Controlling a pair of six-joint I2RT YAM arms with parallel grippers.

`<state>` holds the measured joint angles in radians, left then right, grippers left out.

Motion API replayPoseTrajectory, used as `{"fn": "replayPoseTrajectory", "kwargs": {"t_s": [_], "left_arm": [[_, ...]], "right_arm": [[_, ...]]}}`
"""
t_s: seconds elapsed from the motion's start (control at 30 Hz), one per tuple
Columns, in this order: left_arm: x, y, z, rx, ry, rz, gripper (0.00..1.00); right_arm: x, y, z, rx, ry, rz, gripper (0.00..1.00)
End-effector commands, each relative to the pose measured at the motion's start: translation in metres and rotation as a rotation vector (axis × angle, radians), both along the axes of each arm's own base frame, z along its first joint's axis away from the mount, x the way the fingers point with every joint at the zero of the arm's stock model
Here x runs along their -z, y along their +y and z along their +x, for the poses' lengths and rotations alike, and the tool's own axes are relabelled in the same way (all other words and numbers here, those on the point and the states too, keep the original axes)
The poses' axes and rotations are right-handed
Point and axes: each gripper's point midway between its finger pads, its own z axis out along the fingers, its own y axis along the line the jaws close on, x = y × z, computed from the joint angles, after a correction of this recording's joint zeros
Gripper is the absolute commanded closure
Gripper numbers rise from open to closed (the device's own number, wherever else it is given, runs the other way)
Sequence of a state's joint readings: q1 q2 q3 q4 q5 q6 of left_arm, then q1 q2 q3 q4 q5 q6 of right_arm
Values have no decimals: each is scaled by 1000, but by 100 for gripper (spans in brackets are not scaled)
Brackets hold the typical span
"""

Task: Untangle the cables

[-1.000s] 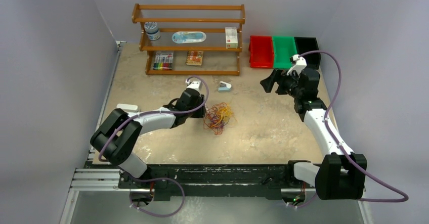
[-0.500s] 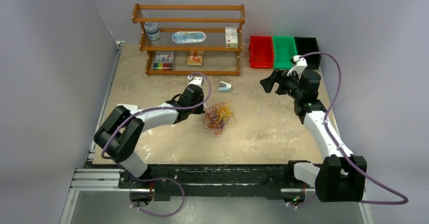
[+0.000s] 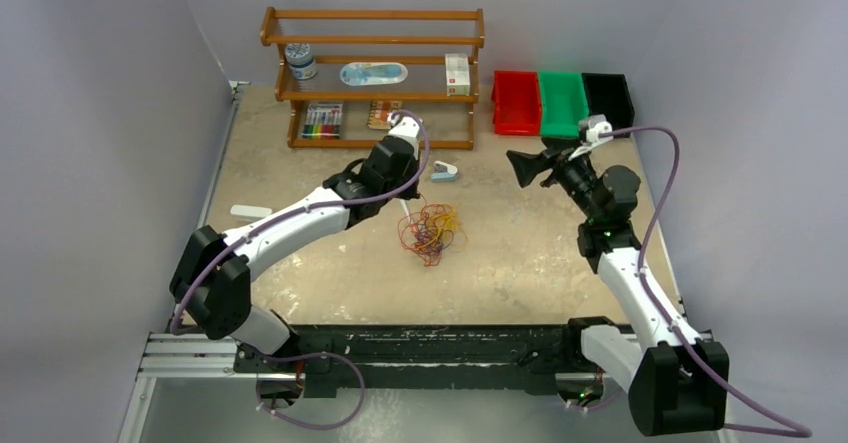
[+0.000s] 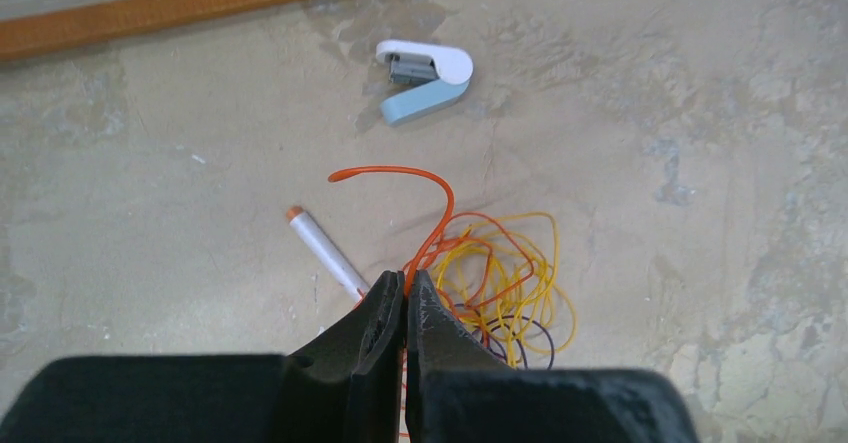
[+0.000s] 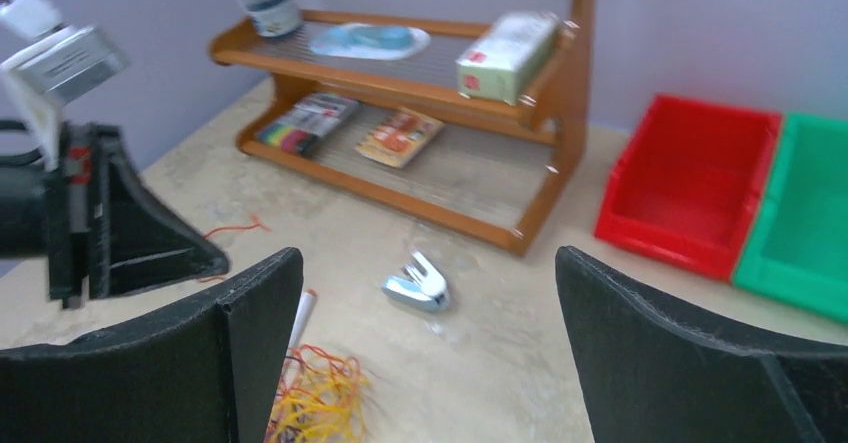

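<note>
The cables (image 3: 430, 231) lie as a fist-sized tangle of orange-red, yellow and dark purple loops at mid-table. My left gripper (image 3: 402, 195) sits at the tangle's far-left edge. In the left wrist view it (image 4: 405, 279) is shut on an orange-red cable (image 4: 440, 203) that arcs up out of the tangle (image 4: 505, 283). My right gripper (image 3: 520, 168) is open and empty, raised to the right of the tangle. In the right wrist view its fingers (image 5: 250, 333) stand wide apart, with the tangle (image 5: 320, 403) low at the left.
A white pen with a red tip (image 4: 325, 248) lies beside the tangle. A blue-white stapler (image 3: 445, 171) lies just beyond it. A wooden shelf (image 3: 372, 73) stands at the back, with red (image 3: 516, 101), green (image 3: 562, 101) and black (image 3: 607, 95) bins to its right.
My left gripper has risen and moved toward the shelf, drawing the orange-red cable out of the tangle. My right gripper has risen and tipped to point roughly level.
</note>
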<state>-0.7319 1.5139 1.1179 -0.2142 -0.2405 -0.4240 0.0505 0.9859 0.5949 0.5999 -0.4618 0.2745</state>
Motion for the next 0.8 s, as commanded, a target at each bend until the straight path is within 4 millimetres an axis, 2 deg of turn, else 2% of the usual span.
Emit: {"fn": "replayPoseTrajectory", "kwargs": {"t_s": [0.0,0.13,0.27,0.4,0.57,0.77], "left_arm": [[-54,2,4,9,-75,-13,100],[-78,1,5,14,-103,-36,100],[-98,-3,3,32,-122,-75,100],[-116,-9,2,55,-137,-112,100],[-128,-12,3,60,-161,-135,100],[-138,-16,6,65,-179,-152,100]], "right_arm": [[-47,30,-9,-68,-244,-42,3],[-37,64,-16,-158,-251,-62,5],[-13,93,-22,-294,-176,-61,7],[5,115,-27,-401,-107,16,9],[28,149,-26,-467,-53,-2,9],[45,179,-20,-505,-33,-14,11]]}}
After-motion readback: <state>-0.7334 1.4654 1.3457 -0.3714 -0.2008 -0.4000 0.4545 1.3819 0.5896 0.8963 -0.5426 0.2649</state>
